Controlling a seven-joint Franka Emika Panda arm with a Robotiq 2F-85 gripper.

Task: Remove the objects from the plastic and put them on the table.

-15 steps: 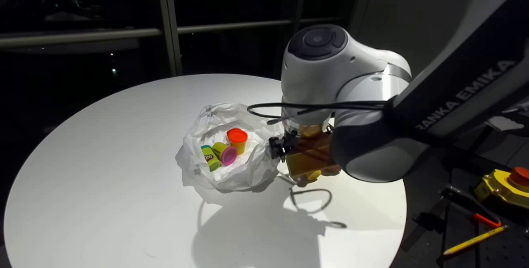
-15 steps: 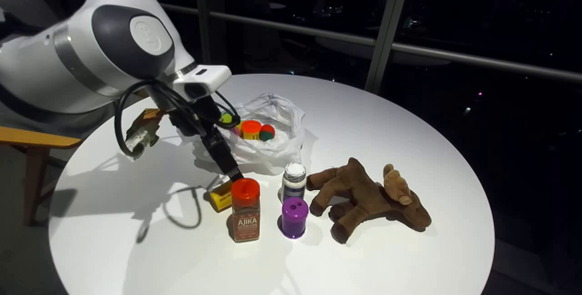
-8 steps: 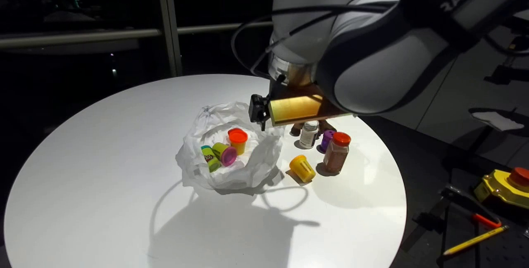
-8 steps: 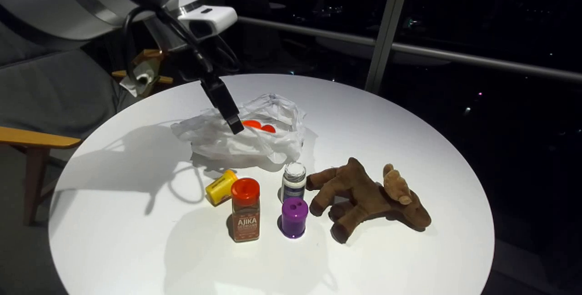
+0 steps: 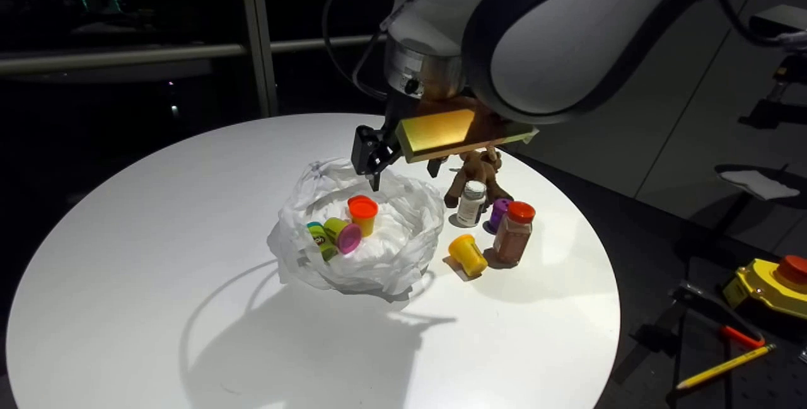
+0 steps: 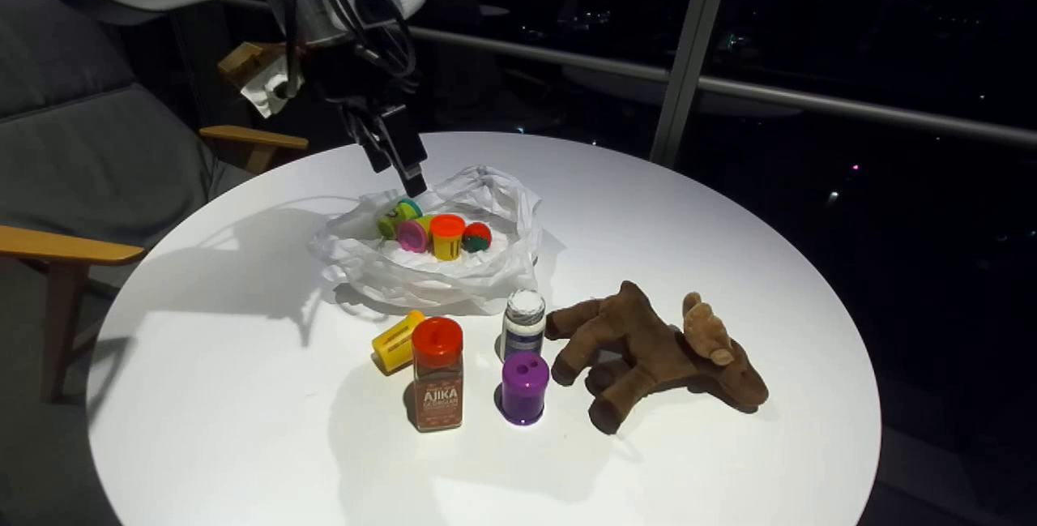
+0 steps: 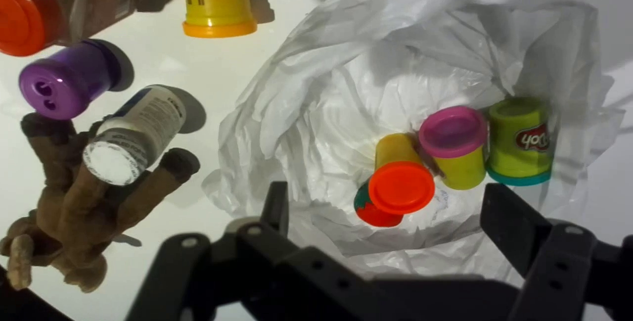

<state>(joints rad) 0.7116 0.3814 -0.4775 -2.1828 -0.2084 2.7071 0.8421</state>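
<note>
The gripper (image 7: pixel 384 197), jaws apart, could snag the plastic bag (image 7: pixel 296 88) at its rim, toppling the red-lidded Play-Doh tub (image 6: pixel 447 237).

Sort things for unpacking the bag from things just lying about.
Job: gripper, bag, red-lidded tub, pink-lidded tub, teal-lidded tub, red-green toy, yellow tub, spice jar, white bottle, purple sharpener, toy moose, table.

Lying about: pencil, yellow box, armchair.
</note>
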